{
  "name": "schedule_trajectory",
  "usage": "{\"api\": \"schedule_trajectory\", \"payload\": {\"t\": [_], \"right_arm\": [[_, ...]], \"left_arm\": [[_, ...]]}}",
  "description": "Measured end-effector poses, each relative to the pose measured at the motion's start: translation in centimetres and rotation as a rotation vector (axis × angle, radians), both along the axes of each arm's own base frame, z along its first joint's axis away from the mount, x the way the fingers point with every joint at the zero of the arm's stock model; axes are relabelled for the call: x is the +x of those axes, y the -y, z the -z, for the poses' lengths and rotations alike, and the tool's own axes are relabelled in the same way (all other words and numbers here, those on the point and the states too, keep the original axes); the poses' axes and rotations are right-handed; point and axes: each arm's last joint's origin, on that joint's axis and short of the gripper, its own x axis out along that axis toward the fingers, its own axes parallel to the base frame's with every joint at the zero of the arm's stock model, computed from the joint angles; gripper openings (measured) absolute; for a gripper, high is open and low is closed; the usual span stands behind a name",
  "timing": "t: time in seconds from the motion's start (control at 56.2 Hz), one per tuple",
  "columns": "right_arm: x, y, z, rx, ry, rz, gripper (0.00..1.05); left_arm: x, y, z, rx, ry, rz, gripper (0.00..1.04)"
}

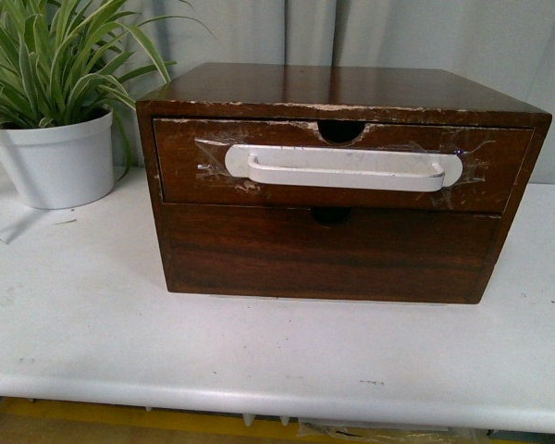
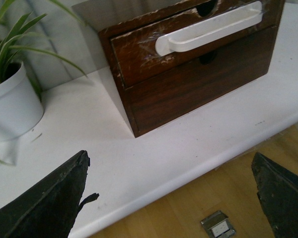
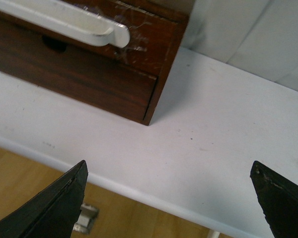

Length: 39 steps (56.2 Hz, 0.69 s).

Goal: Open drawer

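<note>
The drawer (image 1: 398, 139) sits fully closed, its white handle (image 1: 344, 169) untouched; the left gripper (image 2: 170, 154) and right gripper (image 3: 169, 163) hang spread wide, empty, so the whole pull remains

This looks like a staged test room, more lab than home. A plain white worktop (image 1: 92, 314) carries a worn chest (image 1: 333, 259) whose drawer (image 1: 287, 137) has a white handle (image 1: 342, 168) stuck on with clear tape, and a potted plant (image 1: 55, 139) stands nearby. A pale curtain (image 1: 425, 37) hangs behind. Between the left fingers (image 2: 44, 203), a metal floor socket (image 2: 217, 225) sits in wood flooring (image 2: 188, 198).
</note>
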Motion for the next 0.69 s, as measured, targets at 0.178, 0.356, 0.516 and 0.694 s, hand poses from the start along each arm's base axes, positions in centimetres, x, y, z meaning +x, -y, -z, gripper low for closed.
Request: {"api": "schedule_trajectory", "payload": {"t": [0.178, 0.356, 0.516, 0.694], "right_arm": [[2.5, -0.6, -1.0, -0.09, -0.074, -0.109, 0.96], [4.3, -1.3, -2.1, -0.157, -0.133, -0.217, 0.96], [5.9, -1.8, -2.8, -0.221, -0.176, -0.303, 0.96], [7.5, -2.1, -3.4, -0.264, -0.217, -0.359, 0.96]], "left_arm": [[2.9, 0.8, -1.3, 0.121, -0.045, 0.177, 0.99], [5.4, 2.5, -2.0, 0.234, -0.08, 0.331, 0.99], [8.5, 4.1, -3.2, 0.35, -0.081, 0.445, 0.99], [11.7, 5.8, -4.3, 0.422, -0.08, 0.554, 0.99]]}}
